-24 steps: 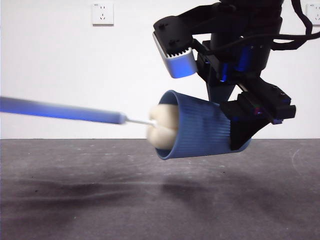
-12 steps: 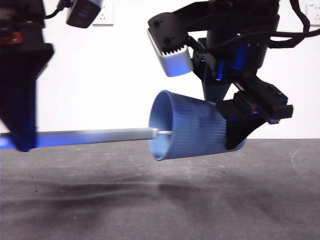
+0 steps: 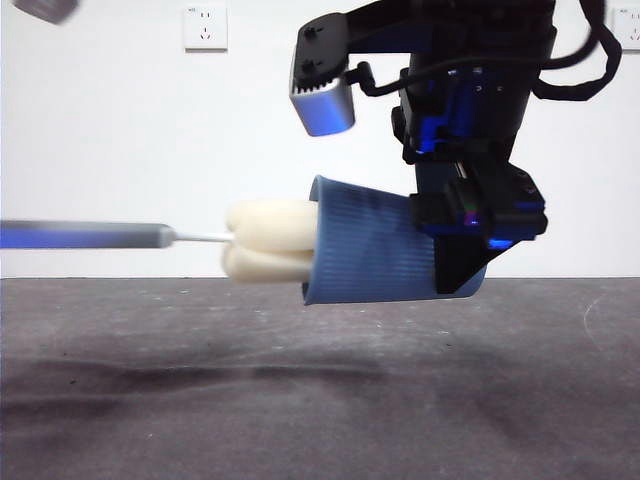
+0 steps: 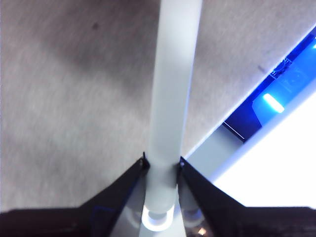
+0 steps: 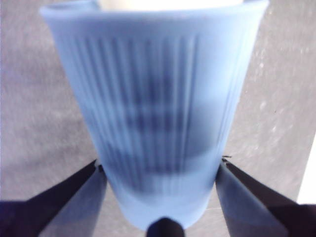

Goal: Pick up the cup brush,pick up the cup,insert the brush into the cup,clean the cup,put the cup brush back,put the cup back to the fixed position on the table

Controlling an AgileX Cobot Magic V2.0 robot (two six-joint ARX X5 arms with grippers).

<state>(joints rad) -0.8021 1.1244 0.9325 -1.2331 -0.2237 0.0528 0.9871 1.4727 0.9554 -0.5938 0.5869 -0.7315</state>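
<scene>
My right gripper point(image 3: 470, 250) is shut on the light blue ribbed cup point(image 3: 370, 245) and holds it on its side above the table point(image 3: 300, 400), mouth facing left. In the right wrist view the cup point(image 5: 158, 113) sits between the jaws near its base. My left gripper point(image 4: 162, 165) is shut on the cup brush's grey handle point(image 4: 170, 89). In the front view the handle point(image 3: 85, 236) comes in level from the left. The cream sponge head point(image 3: 270, 242) sticks mostly out of the cup's mouth. The left gripper itself is out of the front view.
A white wall with a socket point(image 3: 205, 27) stands behind the table. The right arm's wrist camera point(image 3: 322, 92) hangs above the cup. A pale curved mark point(image 3: 592, 315) shows on the table at the right.
The brush has pulled back left, so its sponge head now shows outside the cup's mouth. The left arm has mostly left the front view. The cup has levelled slightly.
</scene>
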